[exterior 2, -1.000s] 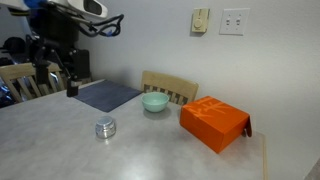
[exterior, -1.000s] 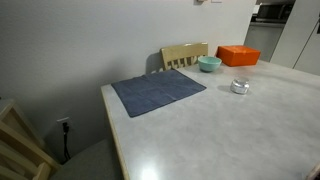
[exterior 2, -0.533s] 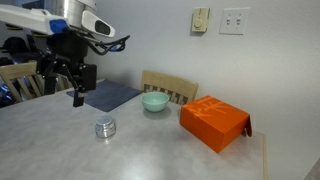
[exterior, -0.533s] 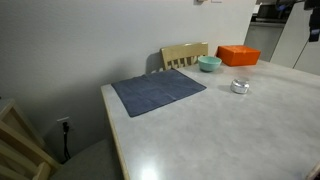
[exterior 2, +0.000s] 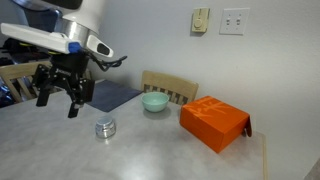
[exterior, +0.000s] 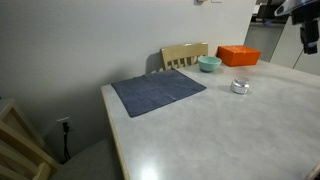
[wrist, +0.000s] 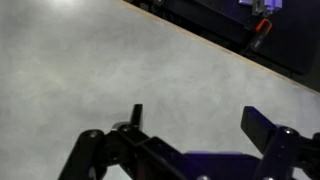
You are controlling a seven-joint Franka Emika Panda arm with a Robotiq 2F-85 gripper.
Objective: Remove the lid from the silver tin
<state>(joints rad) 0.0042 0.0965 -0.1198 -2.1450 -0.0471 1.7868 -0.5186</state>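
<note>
The silver tin [exterior 2: 105, 128] is small, low and round, and stands on the pale table; it also shows in an exterior view [exterior: 240, 86]. Its shiny lid [exterior 2: 105, 124] sits on top, closed. My gripper [exterior 2: 58, 103] hangs above the table, up and to the left of the tin, apart from it. Its fingers are spread and hold nothing. In the wrist view my gripper [wrist: 197, 118] is open over bare tabletop; the tin is out of that view. In an exterior view only part of the arm [exterior: 305, 20] shows at the top right edge.
A teal bowl [exterior 2: 154, 101] and an orange box [exterior 2: 214, 122] stand behind and right of the tin. A blue-grey mat [exterior 2: 107, 95] lies on the table [exterior 2: 150, 155] by a wooden chair back [exterior 2: 170, 86]. Another chair [exterior: 20, 150] stands at the table's end.
My gripper has moved down and toward the tin over the last second. The tin, bowl and box have not moved.
</note>
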